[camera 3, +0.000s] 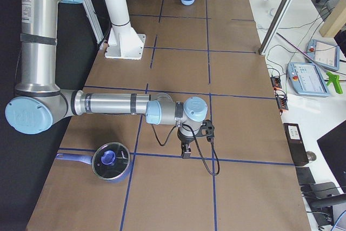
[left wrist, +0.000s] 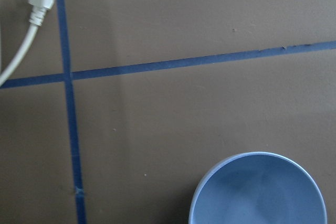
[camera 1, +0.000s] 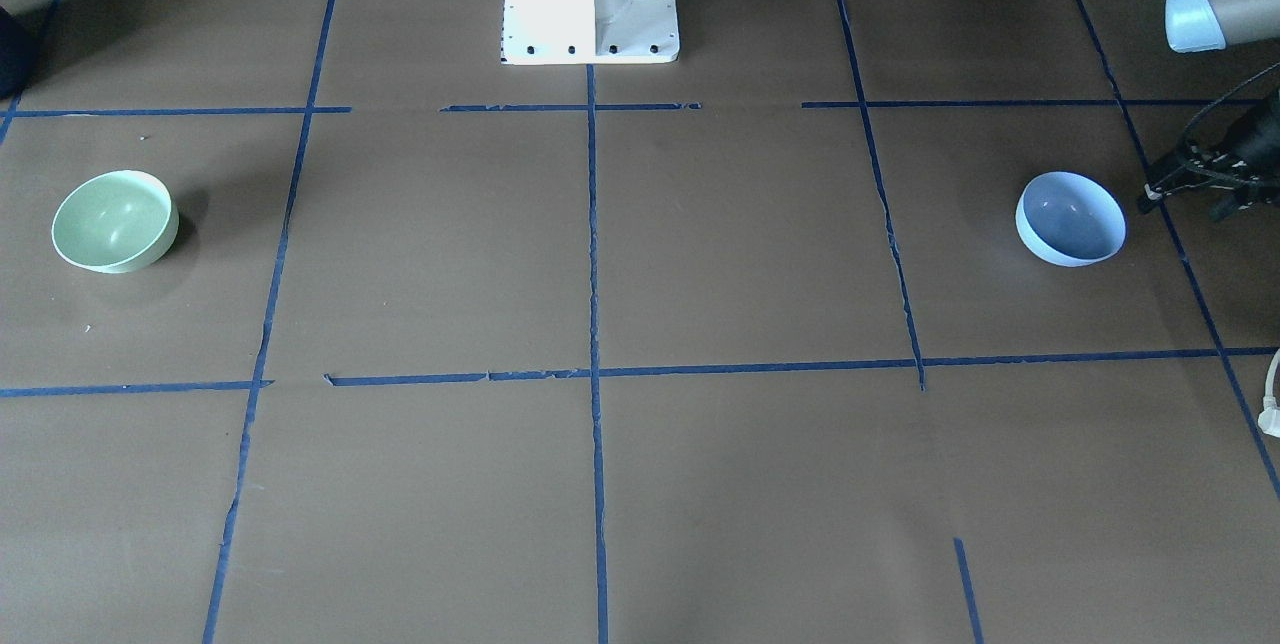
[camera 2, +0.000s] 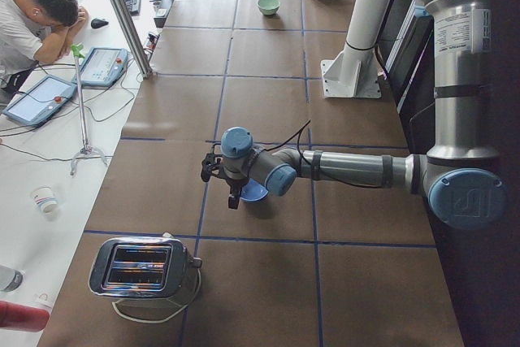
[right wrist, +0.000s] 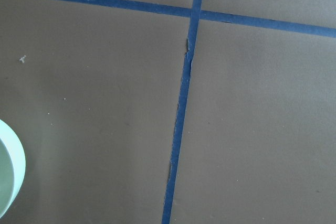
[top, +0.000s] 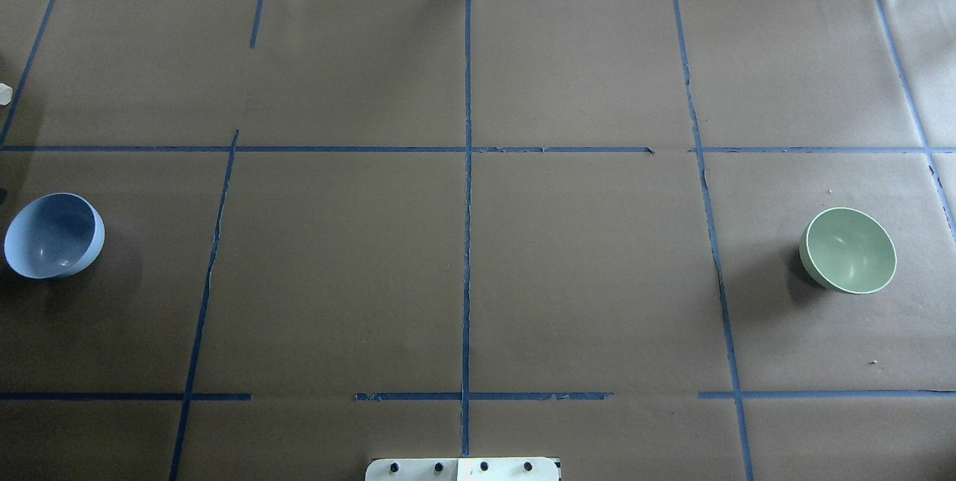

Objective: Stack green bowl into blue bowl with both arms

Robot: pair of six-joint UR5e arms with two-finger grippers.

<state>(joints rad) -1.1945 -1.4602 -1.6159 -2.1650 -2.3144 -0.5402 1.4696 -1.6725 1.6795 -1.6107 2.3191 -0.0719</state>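
Front view: the green bowl [camera 1: 115, 221] and blue bowl [camera 1: 1070, 219] sit upright and well apart, likely one for each arm. Left side view: the left gripper [camera 2: 233, 197] hangs just beside the blue bowl, with a toaster [camera 2: 146, 270] near. Right side view: the right gripper [camera 3: 186, 147] hangs near a lidded pot [camera 3: 111, 162]. I cannot tell how wide either gripper is.

The green bowl [top: 848, 250] is mint, the blue bowl [top: 54, 235] periwinkle.

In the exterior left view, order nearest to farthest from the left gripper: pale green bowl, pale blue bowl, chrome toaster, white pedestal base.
1. Pale blue bowl, beside the left gripper.
2. Chrome toaster, near table end.
3. White pedestal base, mid-table.
4. Pale green bowl, far end.
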